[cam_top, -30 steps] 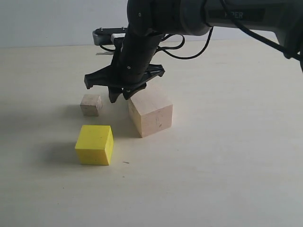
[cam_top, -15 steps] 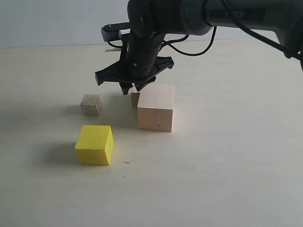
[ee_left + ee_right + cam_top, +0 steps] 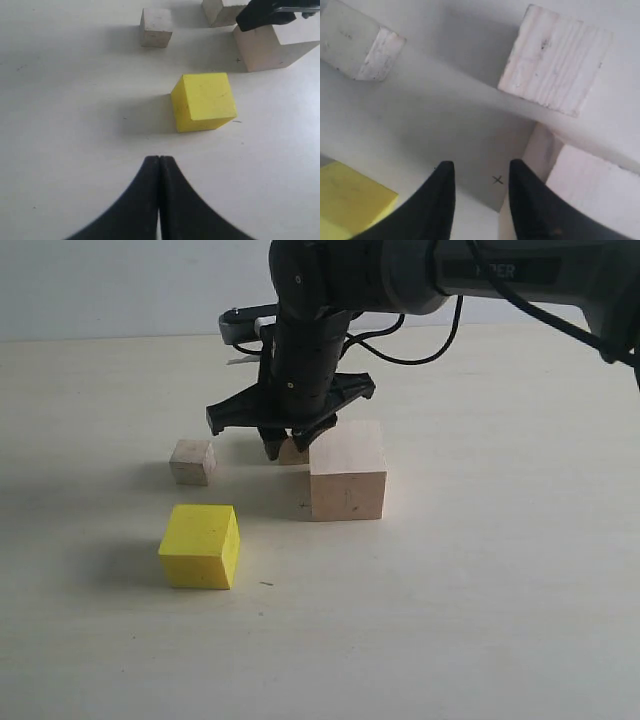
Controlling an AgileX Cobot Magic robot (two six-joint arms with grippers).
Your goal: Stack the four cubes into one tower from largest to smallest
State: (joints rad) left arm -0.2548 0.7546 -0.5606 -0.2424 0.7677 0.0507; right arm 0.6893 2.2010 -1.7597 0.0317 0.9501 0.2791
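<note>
The large pale wood cube (image 3: pixel 347 472) (image 3: pixel 592 195) rests on the table, and my right gripper (image 3: pixel 286 447) (image 3: pixel 481 167) hangs open and empty at its left side. One finger sits close against that cube's edge. A small wood cube (image 3: pixel 293 452) (image 3: pixel 555 65) lies just behind the fingers, partly hidden in the exterior view. The other small wood cube (image 3: pixel 192 461) (image 3: pixel 156 26) (image 3: pixel 355 42) stands further left. The yellow cube (image 3: pixel 200 545) (image 3: pixel 205 100) is in front. My left gripper (image 3: pixel 159 159) is shut and empty, short of the yellow cube.
The pale table (image 3: pixel 480 620) stretches wide around the cubes. My right arm (image 3: pixel 330 300) and its cables reach in from the upper right, above the large cube. In the left wrist view the right gripper (image 3: pixel 265 15) shows as a dark shape over the large cube (image 3: pixel 280 47).
The large wood cube has slid to the right and turned square to the camera. My right gripper moved right with it, and the small cube behind it now shows.
</note>
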